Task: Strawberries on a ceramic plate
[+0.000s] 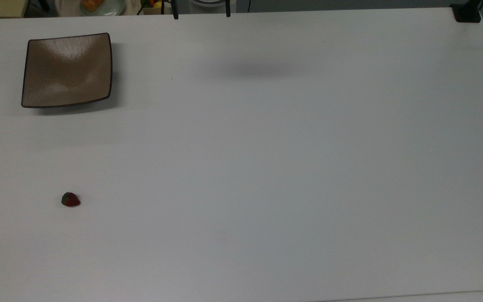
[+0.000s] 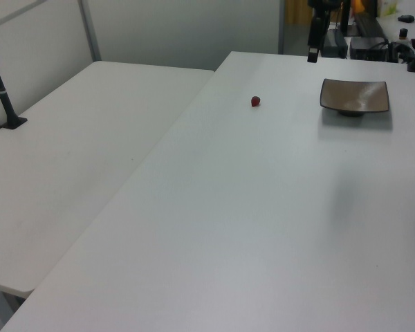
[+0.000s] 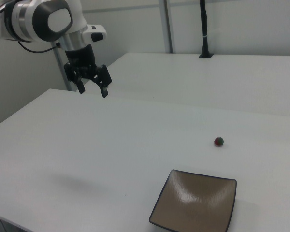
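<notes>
In the right view, the square ceramic plate (image 3: 194, 203) sits nearest, close to the desk (image 3: 111, 145) edge on this side, bare and glossy with its corners turned up. Beyond it, apart from the plate, the lone strawberry (image 3: 219, 141) lies on the open desk top, dark red with a bit of green cap. In the top view the strawberry (image 1: 70, 200) sits toward the desk's left edge, with the plate (image 1: 67, 70) well apart near the far left corner. Farthest off, the gripper (image 3: 93, 85) hangs high above the desk's far side, its two fingers spread apart and holding nothing, a long way from the fruit.

Nothing has been picked up yet, so the whole reach is ahead. As I see it, the trouble is the berry's size and rounded shape: fingers closing a little off-centre could nudge it into rolling away, or pinch the cap and lose it on the carry. A release from too high might let it bounce off the slick, sloped plate.
</notes>
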{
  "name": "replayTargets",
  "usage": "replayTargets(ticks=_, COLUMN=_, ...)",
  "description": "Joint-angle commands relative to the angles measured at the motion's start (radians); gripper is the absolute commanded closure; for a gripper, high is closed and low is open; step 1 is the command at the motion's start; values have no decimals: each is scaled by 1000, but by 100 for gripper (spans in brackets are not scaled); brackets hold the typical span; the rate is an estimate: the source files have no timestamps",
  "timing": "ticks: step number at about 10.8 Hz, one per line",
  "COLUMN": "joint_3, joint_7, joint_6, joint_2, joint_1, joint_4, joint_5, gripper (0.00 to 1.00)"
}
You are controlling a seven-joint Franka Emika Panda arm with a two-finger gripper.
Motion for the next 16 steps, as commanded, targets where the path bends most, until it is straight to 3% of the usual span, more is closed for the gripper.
replayTargets(ticks=1, joint_3=-21, joint_7=16, joint_6=0, joint_2=5, joint_1=32, joint_4=-21, joint_5=-16, gripper=0)
replayTargets(ticks=9, joint_3=-22, joint_7=0, joint_6=-1, joint_2=12, joint_1=12, joint_4=-7, joint_5=-2, gripper=0)
replayTargets(ticks=12, joint_3=-25, joint_7=-1, joint_6=2, joint_2=55, joint_1=-17, joint_4=33, joint_5=-13, gripper=0)
replayTargets(ticks=16, joint_3=-25, joint_7=8, joint_6=152, joint_2=166, joint_1=-83, joint_4=117, joint_5=-5, gripper=0)
